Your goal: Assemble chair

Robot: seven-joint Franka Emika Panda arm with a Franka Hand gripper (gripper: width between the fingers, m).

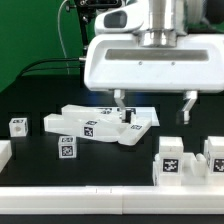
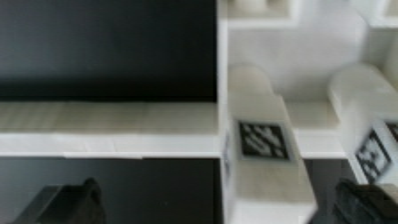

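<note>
My gripper is open and empty, hanging well above the table, to the right of a cluster of white chair parts: flat slabs and long pieces with square tags, lying mid-table. One finger is well clear of the cluster; the other is over bare black table. In the wrist view the gripper straddles a long tagged piece. A second tagged piece lies beside it and a flat slab stretches to one side. Both dark fingertips show apart.
Small tagged blocks sit at the exterior view's left and front. Two larger tagged blocks stand at the front right. A white piece shows at the left edge. A white ledge runs along the front.
</note>
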